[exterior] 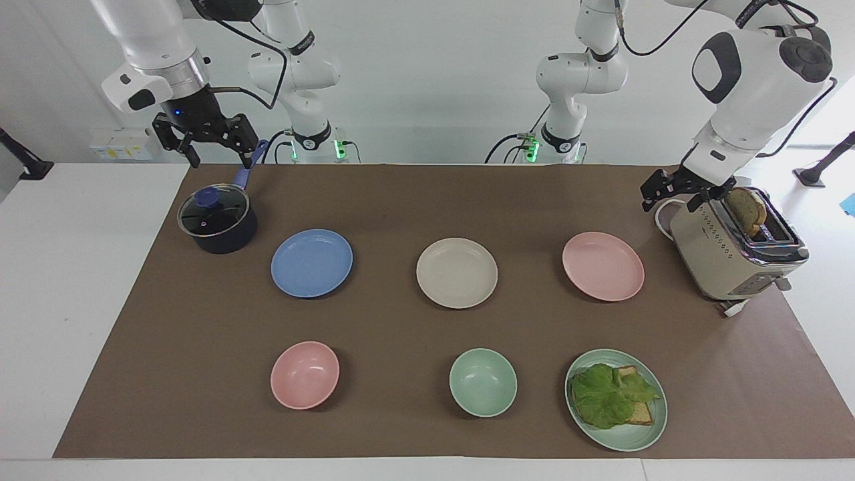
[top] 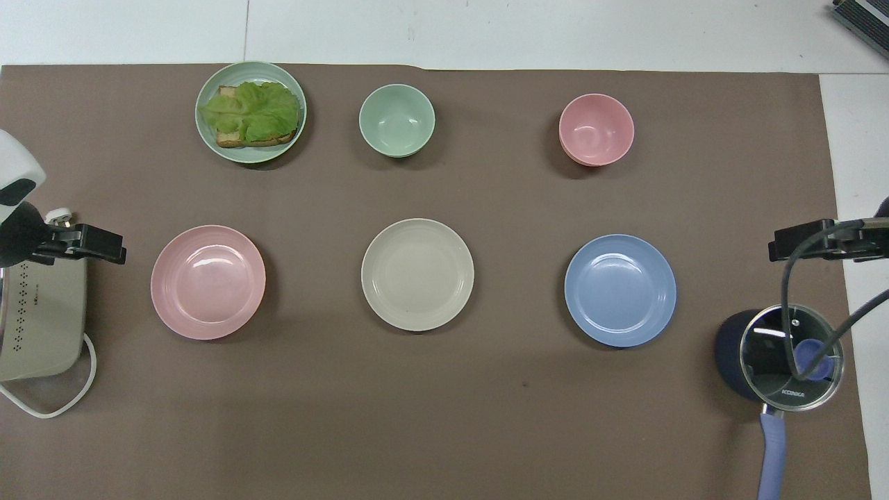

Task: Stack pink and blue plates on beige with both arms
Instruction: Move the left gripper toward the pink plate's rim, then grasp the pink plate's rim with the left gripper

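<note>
Brown paper (exterior: pixel 427 200) covers the white table, and the two white arms rise at its robot end, one to each end of the table. Largest on the paper are the beige toaster (exterior: pixel 728 257) at the left arm's end and the dark lidded saucepan (exterior: pixel 217 224) at the right arm's end. Between them lies a row of three equal plates, well apart: blue plate (exterior: pixel 311 262) nearest the saucepan, beige plate (exterior: pixel 457 272) in the middle, pink plate (exterior: pixel 603 266) nearest the toaster. Farther from the robots sit one green plate (exterior: pixel 641 434) with lettuce on toast, one green bowl (exterior: pixel 483 382) and one pink bowl (exterior: pixel 304 375). So: four plates, two bowls, one pan, one toaster. The left gripper (exterior: pixel 682 192) hangs high beside the toaster's nearer top corner, jaws spread wide and empty, near the pink plate but not touching it. The right gripper (exterior: pixel 215 148) hovers high just beyond the saucepan, on the side away from its handle, jaws also wide and empty; that arm waits. Each plate looks light, stiff and smooth, likely slippery when flat on paper; I judge the raised rim the only place to pinch, one finger under the lip
</note>
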Tool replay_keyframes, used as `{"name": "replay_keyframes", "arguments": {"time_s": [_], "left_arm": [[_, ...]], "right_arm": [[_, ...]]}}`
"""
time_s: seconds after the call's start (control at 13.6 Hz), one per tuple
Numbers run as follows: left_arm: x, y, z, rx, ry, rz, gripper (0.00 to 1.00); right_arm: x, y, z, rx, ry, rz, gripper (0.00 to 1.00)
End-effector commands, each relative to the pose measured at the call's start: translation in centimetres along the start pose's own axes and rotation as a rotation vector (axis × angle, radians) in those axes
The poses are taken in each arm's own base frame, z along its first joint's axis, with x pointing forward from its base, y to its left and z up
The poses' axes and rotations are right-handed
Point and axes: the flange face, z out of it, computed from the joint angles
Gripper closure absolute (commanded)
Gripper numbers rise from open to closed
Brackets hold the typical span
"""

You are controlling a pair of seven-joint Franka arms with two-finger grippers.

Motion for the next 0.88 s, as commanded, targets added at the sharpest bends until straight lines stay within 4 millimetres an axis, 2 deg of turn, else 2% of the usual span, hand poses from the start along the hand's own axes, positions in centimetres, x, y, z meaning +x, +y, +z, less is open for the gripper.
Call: {"name": "replay_keyframes", "arguments": {"time_s": [0.0, 0.22, 0.51, 0.66, 0.81], "left_arm": [[-1.0, -1.7, 5.2, 0.016, 0.046, -0.010, 0.00], [0.6, -1.9, 9.9, 0.018, 0.019, -0.010, 0.00], [1.9, -2.3, 13.2, 0.020, 0.003, -0.018, 0.00], [2.0, -3.6, 14.9, 0.020, 0.002, -0.040, 0.00], [2.0, -3.6, 17.4, 0.021, -0.004, -0.043, 0.00]], "right_arm": [[-0.6, 0.3, -0.2, 0.022, 0.001, -0.001, 0.00], [-0.6, 0.3, -0.2, 0.022, 0.001, -0.001, 0.00], [-0.6, 0.3, -0.2, 0.022, 0.001, -0.001, 0.00], [-0.6, 0.3, -0.2, 0.022, 0.001, -0.001, 0.00], [-0.6, 0.3, -0.2, 0.022, 0.001, -0.001, 0.00]]}}
